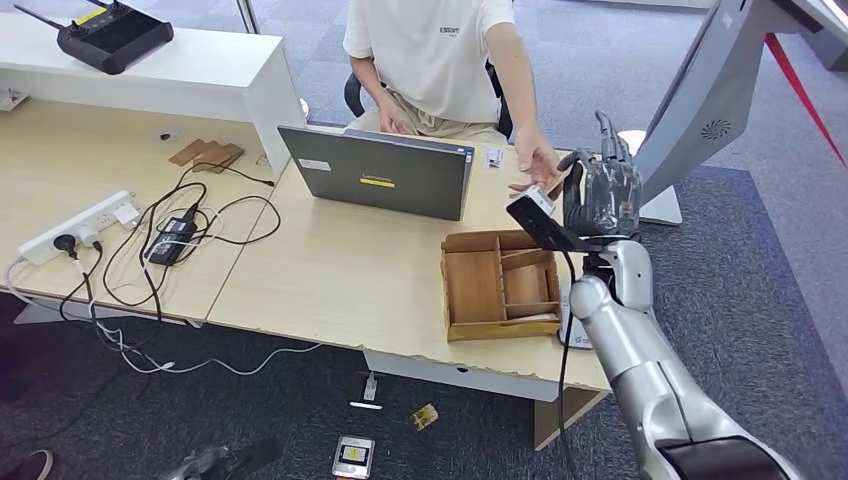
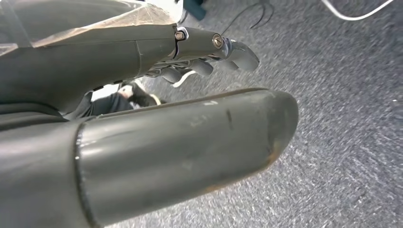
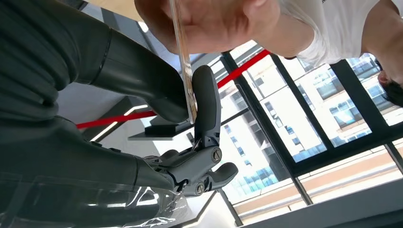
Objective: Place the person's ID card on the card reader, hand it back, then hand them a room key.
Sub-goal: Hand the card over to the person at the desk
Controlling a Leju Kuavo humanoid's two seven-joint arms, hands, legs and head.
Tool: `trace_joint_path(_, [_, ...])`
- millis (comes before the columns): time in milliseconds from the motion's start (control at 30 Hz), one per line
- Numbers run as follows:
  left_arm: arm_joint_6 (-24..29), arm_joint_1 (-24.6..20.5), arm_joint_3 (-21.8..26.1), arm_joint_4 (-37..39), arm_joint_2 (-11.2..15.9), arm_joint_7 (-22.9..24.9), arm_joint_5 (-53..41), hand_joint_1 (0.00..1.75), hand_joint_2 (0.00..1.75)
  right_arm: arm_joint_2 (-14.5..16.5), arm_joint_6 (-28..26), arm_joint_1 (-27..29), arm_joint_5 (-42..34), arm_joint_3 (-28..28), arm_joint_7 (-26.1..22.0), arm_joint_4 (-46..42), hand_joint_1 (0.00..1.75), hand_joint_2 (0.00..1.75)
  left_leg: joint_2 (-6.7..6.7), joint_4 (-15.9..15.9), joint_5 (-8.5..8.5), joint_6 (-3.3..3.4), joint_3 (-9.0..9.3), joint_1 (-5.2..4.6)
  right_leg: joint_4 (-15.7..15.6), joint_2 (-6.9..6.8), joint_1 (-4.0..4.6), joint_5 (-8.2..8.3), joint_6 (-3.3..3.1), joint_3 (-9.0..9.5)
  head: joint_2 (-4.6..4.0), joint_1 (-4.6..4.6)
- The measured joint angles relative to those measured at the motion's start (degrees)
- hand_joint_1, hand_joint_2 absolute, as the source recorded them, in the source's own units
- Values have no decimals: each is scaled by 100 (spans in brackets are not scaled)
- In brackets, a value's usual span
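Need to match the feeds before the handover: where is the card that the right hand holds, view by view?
Head view: the card sits at the desk's far right end, between the right hand and the person's hand.
Left wrist view: not in it.
Right wrist view: edge-on, the card is pinched between thumb and finger.
Shared landmark: the person's hand, touching the card.

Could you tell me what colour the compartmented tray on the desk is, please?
Brown wood; the tray shows best in the head view.
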Motion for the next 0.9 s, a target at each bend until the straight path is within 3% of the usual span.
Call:
trace_joint_path(433, [-228,-304,-363,-4,-75,70,-197,0,0,98,323,-366,432,1,582,1062,172,175,0,1,-1,0,-4,0,-2,0,0,0,0,-3,0,0])
trace_joint_path(500, [-256,-333,-404,-4,-79,74,-204,0,0,102,317,-367,455,1,587,1156,154,175,-1,2,-1,0,-5,0,-2,0,0,0,0,-4,0,0])
trace_joint_path(567, [-273,-358,-444,-4,-84,83,-209,0,0,105,303,-367,480,1,595,1233,72,175,0,2,-1,0,-6,0,-2,0,0,0,0,-5,0,0])
trace_joint_path(633, [-284,-376,-475,-4,-92,89,-211,0,0,106,275,-367,502,1,618,1297,3,175,0,2,-1,0,-7,0,-1,0,0,0,0,-6,0,0])
trace_joint_path(900, [-338,-433,-596,-4,-115,109,-223,0,0,106,-47,-422,621,-2,548,1475,0,175,1,2,-1,0,-10,0,-1,0,0,0,0,-10,0,0])
